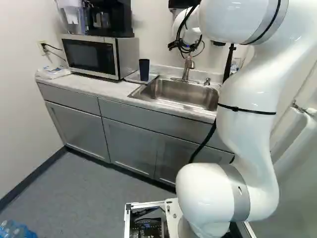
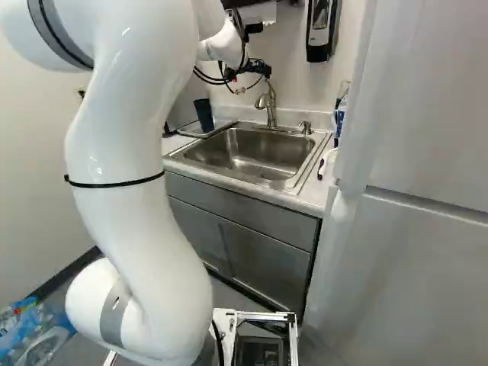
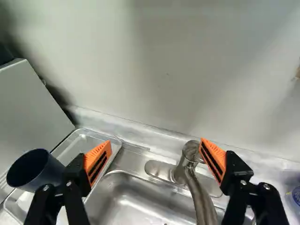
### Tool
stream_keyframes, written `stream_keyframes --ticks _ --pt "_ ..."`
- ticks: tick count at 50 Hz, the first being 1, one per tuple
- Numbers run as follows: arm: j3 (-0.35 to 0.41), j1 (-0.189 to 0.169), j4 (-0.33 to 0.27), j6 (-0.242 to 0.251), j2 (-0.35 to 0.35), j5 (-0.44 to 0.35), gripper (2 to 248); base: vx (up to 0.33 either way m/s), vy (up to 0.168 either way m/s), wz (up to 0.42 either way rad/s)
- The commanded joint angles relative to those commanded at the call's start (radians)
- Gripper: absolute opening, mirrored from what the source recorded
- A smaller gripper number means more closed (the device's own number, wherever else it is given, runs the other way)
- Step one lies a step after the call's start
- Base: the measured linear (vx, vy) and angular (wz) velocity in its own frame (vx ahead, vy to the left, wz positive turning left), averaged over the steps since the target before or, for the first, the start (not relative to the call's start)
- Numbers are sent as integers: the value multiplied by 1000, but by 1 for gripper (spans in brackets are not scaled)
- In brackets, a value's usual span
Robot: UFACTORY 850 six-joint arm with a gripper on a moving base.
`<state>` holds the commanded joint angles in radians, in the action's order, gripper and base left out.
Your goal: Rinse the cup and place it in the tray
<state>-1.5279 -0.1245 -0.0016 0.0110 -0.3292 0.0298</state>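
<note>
Above the sink at the faucet stands my gripper (image 1: 184, 46), also seen as the gripper (image 2: 253, 69) in the right base view. In the wrist view the gripper (image 3: 155, 158) is open wide, holding nothing. The steel faucet (image 3: 191, 161) shows beyond the gap between its fingers, closer to one orange pad; whether it touches cannot be told. A dark blue cup (image 1: 144, 70) stands upright on the metal tray (image 1: 132, 77), left of the sink. In the wrist view the cup (image 3: 35, 169) is outside the fingers, partly hiding the tray (image 3: 83, 138).
The steel sink (image 2: 248, 156) is set in the counter (image 1: 89, 87). A microwave (image 1: 96, 55) with a coffee maker (image 1: 110, 19) on top stands beside the tray. Near the faucet is a small soap pump (image 2: 305, 127). A tall white cabinet or fridge (image 2: 427, 137) borders the counter.
</note>
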Motion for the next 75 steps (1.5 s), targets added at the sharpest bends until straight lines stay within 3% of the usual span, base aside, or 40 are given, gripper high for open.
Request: stream_keyframes --ticks 20,36,52,75 --pt "-7 -2 0 0 7 0 247 0 0 0" --pt "18 -30 0 0 58 0 247 0 0 0" --pt "99 -43 0 0 136 33 247 0 0 0" --pt "226 -54 0 0 255 144 247 0 0 0"
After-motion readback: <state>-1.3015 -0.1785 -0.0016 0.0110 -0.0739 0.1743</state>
